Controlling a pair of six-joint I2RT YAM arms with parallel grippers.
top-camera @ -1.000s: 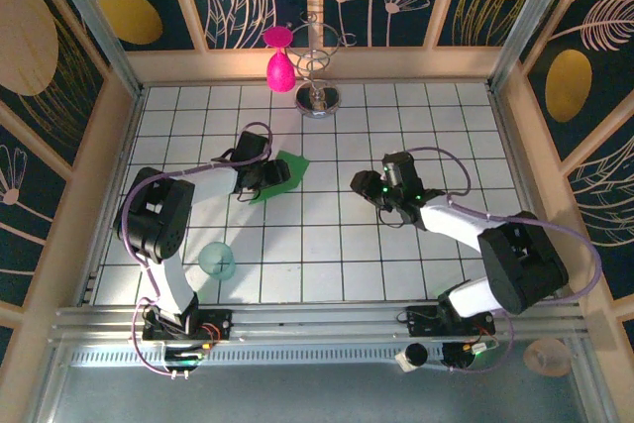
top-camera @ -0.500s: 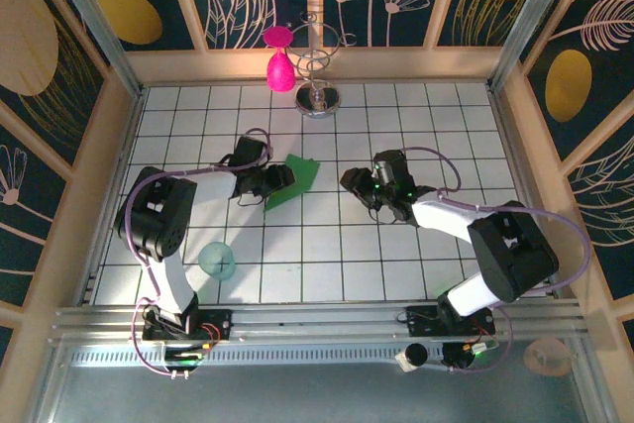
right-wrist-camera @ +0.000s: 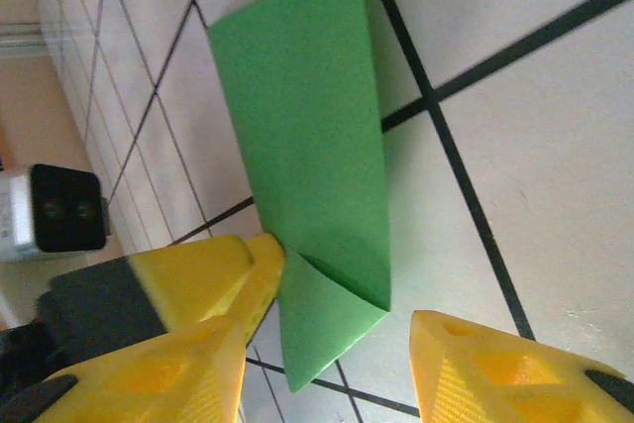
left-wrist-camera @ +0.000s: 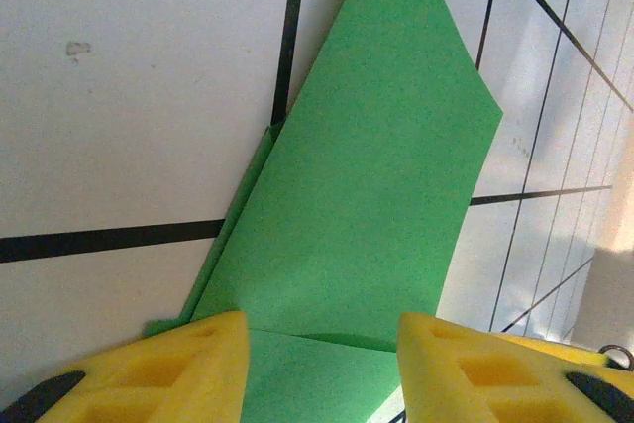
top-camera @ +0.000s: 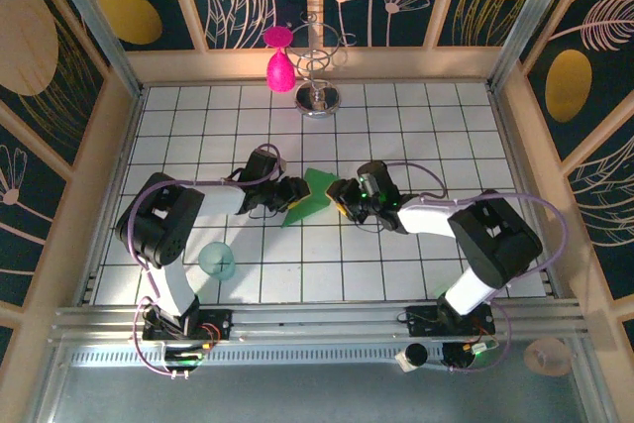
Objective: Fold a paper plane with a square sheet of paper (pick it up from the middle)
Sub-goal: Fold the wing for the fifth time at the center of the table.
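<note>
Cup: a small see-through teal round cup (top-camera: pixel 218 261) stands by the table's (top-camera: pixel 416 126) near edge, toward the left.
Paper: the bright green folded paper sheet (top-camera: pixel 314 195) lies at the table's middle, between both hands.
Left hand: the left hand (left-wrist-camera: pixel 319 332) is half open, straddling one paper end.
Right hand: the right hand (right-wrist-camera: pixel 332 334) is half open and holds nothing; a paper corner lies between its fingers.
Far edge: a pink teardrop-shaped thing (top-camera: pixel 280 71) sits beside a shiny metal wire stand (top-camera: pixel 319 98).

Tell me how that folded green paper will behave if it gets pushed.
The folded green paper looks thin and light, so it will probably slide or buckle. It lies flat on the tiled table, so gripping an edge may be hard.
</note>
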